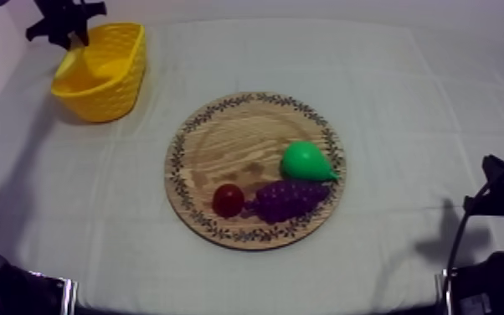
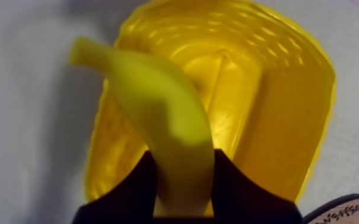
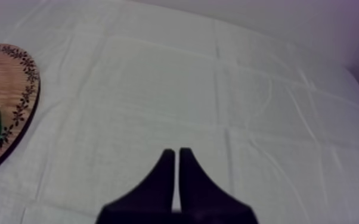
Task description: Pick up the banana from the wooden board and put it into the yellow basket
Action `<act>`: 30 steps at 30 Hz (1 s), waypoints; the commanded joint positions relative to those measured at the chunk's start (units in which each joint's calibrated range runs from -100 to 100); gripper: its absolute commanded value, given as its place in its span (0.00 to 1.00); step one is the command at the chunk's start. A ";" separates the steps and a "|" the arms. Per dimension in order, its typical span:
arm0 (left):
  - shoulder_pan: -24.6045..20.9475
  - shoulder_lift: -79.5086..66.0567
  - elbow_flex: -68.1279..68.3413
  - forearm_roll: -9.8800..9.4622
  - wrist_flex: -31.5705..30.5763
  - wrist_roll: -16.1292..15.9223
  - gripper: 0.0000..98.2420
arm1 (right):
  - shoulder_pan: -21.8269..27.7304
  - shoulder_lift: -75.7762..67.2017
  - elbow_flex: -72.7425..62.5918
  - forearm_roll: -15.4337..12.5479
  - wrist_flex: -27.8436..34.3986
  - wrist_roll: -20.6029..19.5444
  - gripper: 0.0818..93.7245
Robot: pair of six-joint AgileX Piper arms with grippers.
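Top view: yellow basket (image 1: 100, 100) on cloth (image 1: 406, 109)

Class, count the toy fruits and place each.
4: pear, grapes and small red fruit on the board; banana in the left pincer over the basket. Basket's inside partly hidden.

Creased grey-white tablecloth (image 1: 423, 109), pale wall (image 3: 313, 18) behind
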 commanded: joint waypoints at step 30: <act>3.19 5.78 3.12 3.51 -15.53 -2.76 0.47 | 0.03 -0.05 0.05 0.01 0.01 0.01 0.00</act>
